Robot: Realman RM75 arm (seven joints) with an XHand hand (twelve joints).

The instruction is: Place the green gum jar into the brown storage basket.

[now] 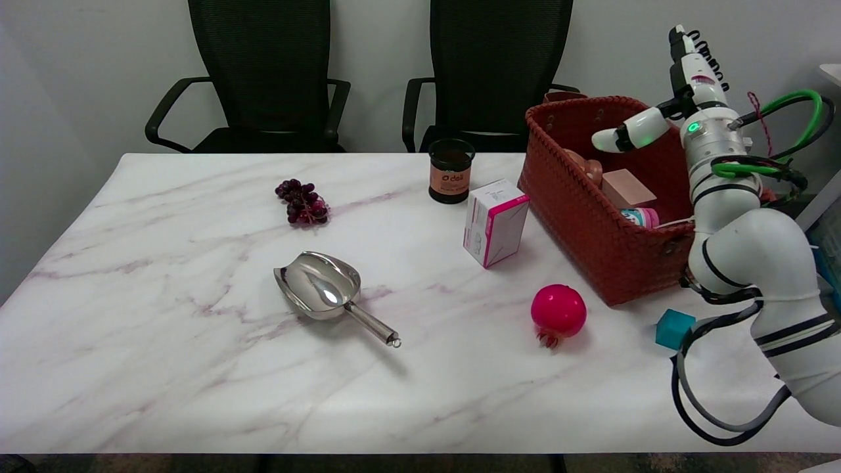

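Closest to where I stand is the bent white elbow of the robot's right arm [755,263], at the near right corner of the basket [585,217], its cables looping down over the table [164,368] edge.

Starting far to the basket's left, a small bunch of dark grapes [302,202] lies on the marble. A steel scoop [322,289] lies nearer to me, also well left of the basket. A dark tub with an orange label [451,171] stands left of the basket near the table's back edge. A pink-and-white carton [494,222] stands just beside the basket's left wall. A bright pink pomegranate [558,312] sits in front of the basket's near left side, and a small teal block [674,328] sits off its near right corner.

The brown woven basket holds several things: a tan box, something rounded behind it, and a small jar [636,215] lying low on its side. From its greenish end, I take this for the green gum jar, though it is partly hidden by the rim and too small to be sure.

The right hand [686,92] is raised above the basket's right side. Its fingers point upward, the thumb is stretched out wide to the left, and there is nothing in it.

If that is the gum jar, the placing looks done: the jar is inside and released. What seems left is only to bring the arm clear of the basket.
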